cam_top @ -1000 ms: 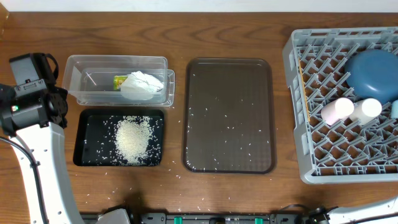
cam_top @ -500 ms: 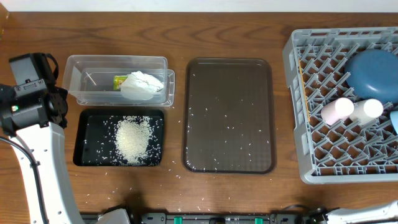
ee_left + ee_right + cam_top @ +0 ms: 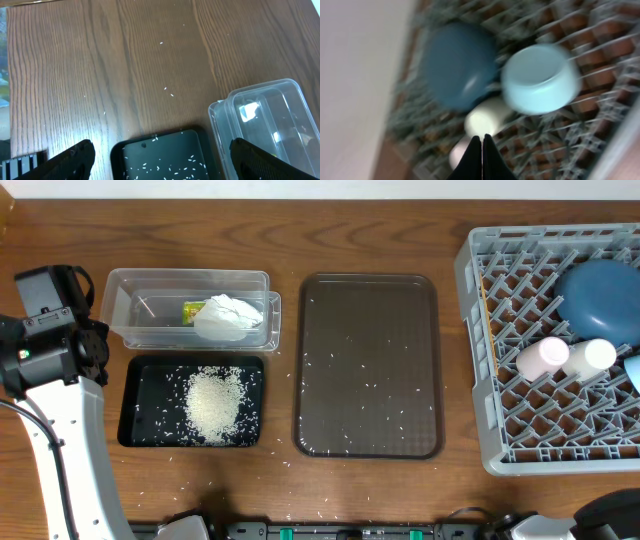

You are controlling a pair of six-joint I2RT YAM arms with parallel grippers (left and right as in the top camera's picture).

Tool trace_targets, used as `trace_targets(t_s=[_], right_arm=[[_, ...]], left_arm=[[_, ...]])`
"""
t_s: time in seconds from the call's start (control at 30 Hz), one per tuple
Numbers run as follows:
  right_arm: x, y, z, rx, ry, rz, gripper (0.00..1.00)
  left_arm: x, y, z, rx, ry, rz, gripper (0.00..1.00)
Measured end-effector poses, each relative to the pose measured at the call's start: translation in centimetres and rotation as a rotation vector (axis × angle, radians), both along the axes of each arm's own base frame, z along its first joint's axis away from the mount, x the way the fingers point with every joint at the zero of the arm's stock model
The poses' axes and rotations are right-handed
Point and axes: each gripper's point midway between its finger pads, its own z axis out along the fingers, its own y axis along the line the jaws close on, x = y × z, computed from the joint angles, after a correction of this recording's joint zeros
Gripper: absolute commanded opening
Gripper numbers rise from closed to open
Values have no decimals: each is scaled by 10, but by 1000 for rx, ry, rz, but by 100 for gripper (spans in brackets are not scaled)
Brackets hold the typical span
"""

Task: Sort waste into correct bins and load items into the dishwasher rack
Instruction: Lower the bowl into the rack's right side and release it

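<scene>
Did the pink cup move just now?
No. The pink cup lies in the same spot in the rack, right beside the white cup.

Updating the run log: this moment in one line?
left fingers: open | right fingers: shut | rice: mostly black tray | wrapper, tissue: clear tub | rack: loaded

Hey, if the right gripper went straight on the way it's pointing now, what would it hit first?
Most likely the white cup in the dishwasher rack: the shut right gripper aims its tips right at it. The wrist view is blurred, so the depth is uncertain.
</scene>
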Motion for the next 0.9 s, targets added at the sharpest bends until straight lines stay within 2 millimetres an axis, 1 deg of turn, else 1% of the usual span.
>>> trace_targets(t_s=[0.13, 0.27, 0.33, 0.43, 0.53, 0.63, 0.7, 0.9], right_arm=[[15, -27, -19, -112, 122, -101, 1], [30, -45, -42, -173, 208, -146, 1], [35, -54, -57, -185, 243, -154, 1], [36, -63, -83, -168, 306, -163, 1], [35, -64, -104, -135, 350, -157, 1], [34, -59, -122, -84, 384, -140, 1], [31, -52, -132, -42, 407, -125, 2], [26, -40, -137, 8, 431, -100, 6]], left_arm=[[0, 0, 0, 0, 0, 0, 89], [0, 0, 0, 0, 0, 0, 89], [0, 0, 0, 0, 0, 0, 89], [0, 0, 0, 0, 0, 0, 89], [0, 0, 0, 0, 0, 0, 89], [0, 0, 0, 0, 0, 0, 89], [0, 0, 0, 0, 0, 0, 89], [0, 0, 0, 0, 0, 0, 89]])
